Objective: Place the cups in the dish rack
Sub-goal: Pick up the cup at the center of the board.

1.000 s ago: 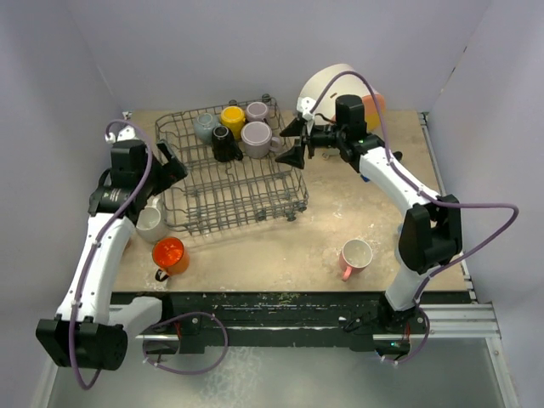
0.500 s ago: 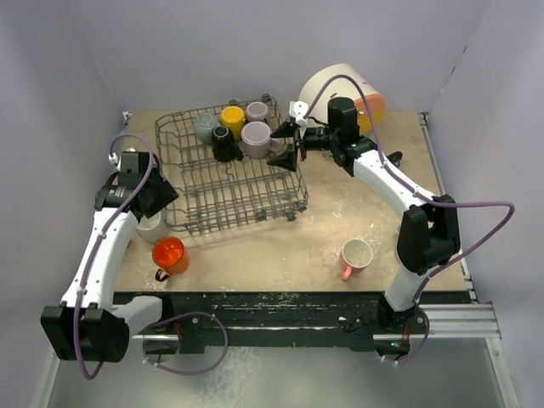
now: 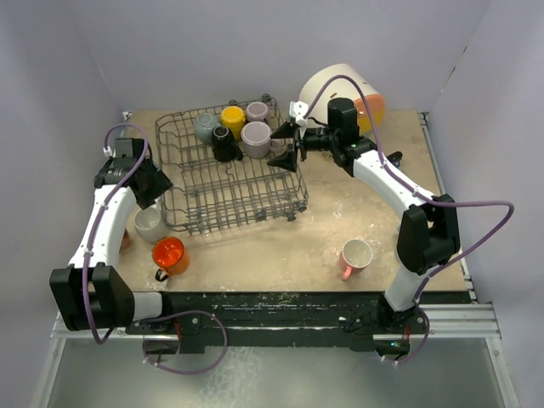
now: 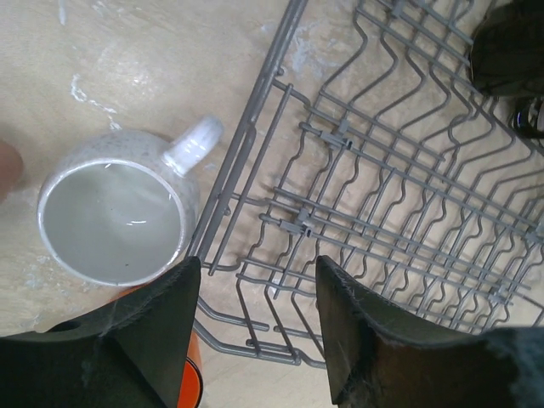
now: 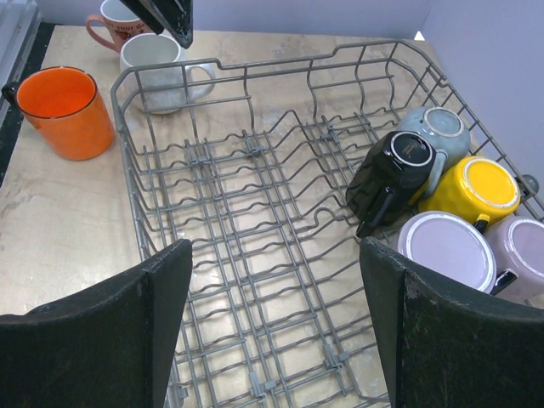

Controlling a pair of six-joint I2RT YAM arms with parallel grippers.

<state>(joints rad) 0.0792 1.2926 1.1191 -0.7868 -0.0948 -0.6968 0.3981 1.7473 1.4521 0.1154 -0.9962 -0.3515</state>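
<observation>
1. Lilac walls close in a beige table (image 3: pixel 323 223). The rack (image 3: pixel 238 191) sits upper left of centre in the overhead view, with a white cylinder (image 3: pixel 327 85) behind its upper right corner.
2. Your left end effector (image 4: pixel 255 340) hangs open and empty over the rack's left wall, with the white cup (image 4: pixel 115 221) just beside it on the table. Drop straight down from here and a finger would likely land on wire rather than around the cup, shoving the rack.
3. That cup's handle points at the wall; you cannot tell whether it touches. Closing across the handle risks pinching a wire along with it.
4. The orange cup (image 3: pixel 169 253) stands near the white one. A second pink cup (image 5: pixel 100 32) sits just past it, top left in the right wrist view. A wide swing could knock either over.
5. Your right end effector (image 5: pixel 276 340) is spread wide and holds nothing, at the rack's right rim beside the big mauve cup (image 3: pixel 256 136). Drift further left in frame and it could bump the loaded cluster.
6. The rack holds five cups, crowded in its upper corner: grey cup (image 3: pixel 205 127), yellow cup (image 3: pixel 233 116), small mauve cup (image 3: pixel 257 110), big mauve cup and black cup (image 3: pixel 223 143). Black and grey lean; the others look mouth-down.
7. The white and orange cups stand upright with nothing in them. So does the pink cup (image 3: pixel 355 255), alone at lower right of the overhead view. By my count, four cups wait to be loaded.
</observation>
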